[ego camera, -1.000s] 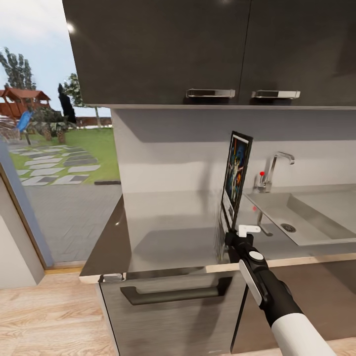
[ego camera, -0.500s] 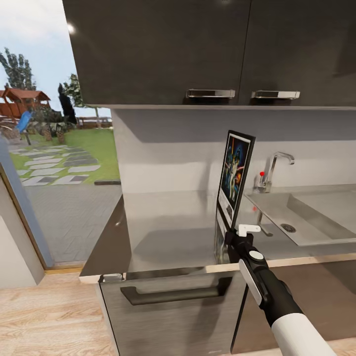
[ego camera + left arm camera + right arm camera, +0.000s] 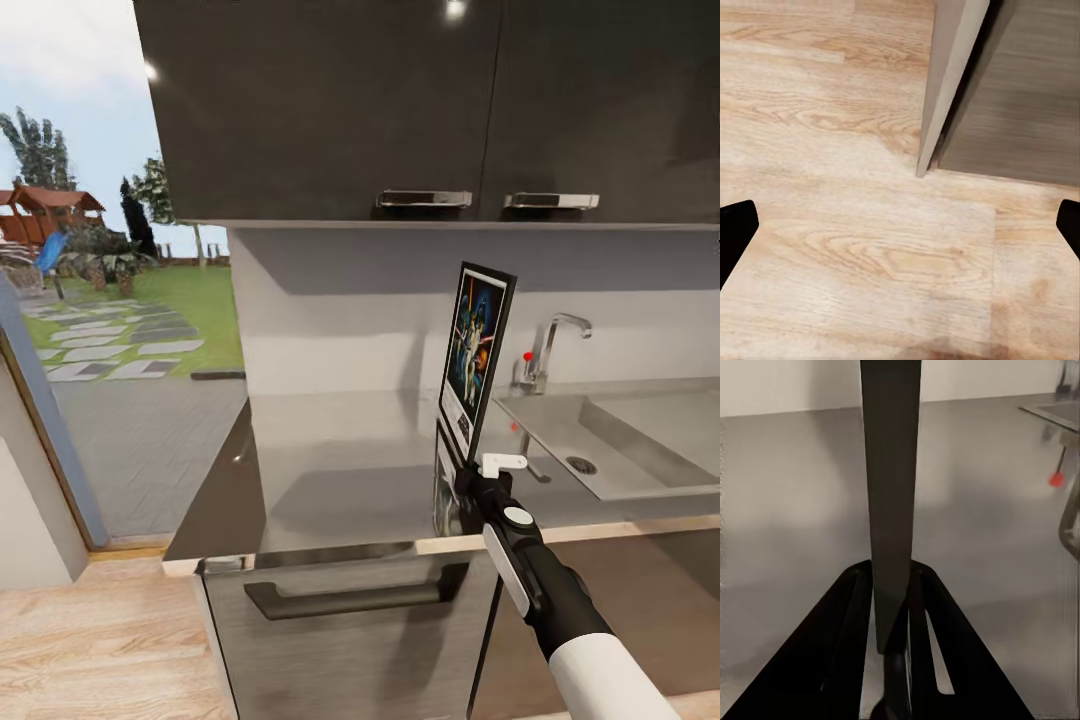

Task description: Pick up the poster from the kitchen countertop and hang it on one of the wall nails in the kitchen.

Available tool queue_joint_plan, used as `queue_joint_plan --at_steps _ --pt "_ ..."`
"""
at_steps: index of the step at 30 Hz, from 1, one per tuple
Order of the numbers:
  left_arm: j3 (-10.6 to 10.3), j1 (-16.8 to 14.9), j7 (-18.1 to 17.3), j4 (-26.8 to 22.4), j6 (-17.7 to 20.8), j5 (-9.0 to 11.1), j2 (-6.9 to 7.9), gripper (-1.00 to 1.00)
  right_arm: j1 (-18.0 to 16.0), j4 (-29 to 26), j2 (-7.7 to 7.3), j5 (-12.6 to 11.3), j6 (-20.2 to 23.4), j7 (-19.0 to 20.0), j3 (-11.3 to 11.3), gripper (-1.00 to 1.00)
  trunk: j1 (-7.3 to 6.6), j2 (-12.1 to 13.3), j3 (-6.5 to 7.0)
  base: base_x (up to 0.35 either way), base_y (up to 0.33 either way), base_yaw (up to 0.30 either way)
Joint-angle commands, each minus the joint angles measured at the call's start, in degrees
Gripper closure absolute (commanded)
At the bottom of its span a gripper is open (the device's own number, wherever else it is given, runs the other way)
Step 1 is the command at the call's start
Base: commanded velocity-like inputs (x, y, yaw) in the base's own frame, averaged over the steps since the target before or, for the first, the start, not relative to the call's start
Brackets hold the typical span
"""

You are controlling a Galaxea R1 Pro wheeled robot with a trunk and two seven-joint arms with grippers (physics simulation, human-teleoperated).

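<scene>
One item of the task is in hand: the poster [image 3: 476, 362], clamped by its lower edge in the right gripper [image 3: 470, 487] and held upright over the bench [image 3: 340, 470], just to the tap [image 3: 548, 350] side's left and clear of the sink [image 3: 640, 430].

Change noted: against the picture of a second ago the poster has turned, showing more of its face to the head camera. The whole scene has also dropped slightly in the latest picture, which is camera motion, not movement of the fittings. Judgement: pickup is complete; carriage to a wall nail is outstanding, and no nail can be made out here.

Condition of the poster: thin black frame, white border, dark blue artwork with figures, undamaged as far as visible. The right wrist view shows its dark edge [image 3: 891, 495] seated between the closed fingers.

Left gripper [image 3: 900, 225]: spread wide, empty, above wooden floor [image 3: 855, 247].
</scene>
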Motion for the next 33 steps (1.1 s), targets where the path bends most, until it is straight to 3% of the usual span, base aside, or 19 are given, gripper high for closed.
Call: queue_joint_plan --at_steps 1,14,33 --pt "0.23 0.0 -0.38 -0.06 -0.01 0.0 -0.03 -1.0 -0.03 -0.11 -0.09 -0.67 0.21 -0.51 0.28 1.0 -0.01 -0.03 -0.03 -0.095 0.0 0.0" --pt "0.43 0.0 -0.36 -0.06 -0.01 0.0 -0.03 -1.0 -0.03 -0.26 -0.09 -0.67 0.15 -0.49 0.28 1.0 -0.01 -0.03 0.02 -0.127 0.0 0.0" --pt "0.44 0.0 -0.39 -0.06 -0.01 0.0 -0.01 -1.0 0.01 -0.27 -0.09 -0.76 0.08 -0.49 0.36 1.0 -0.01 -0.03 0.02 -0.323 0.0 0.0"
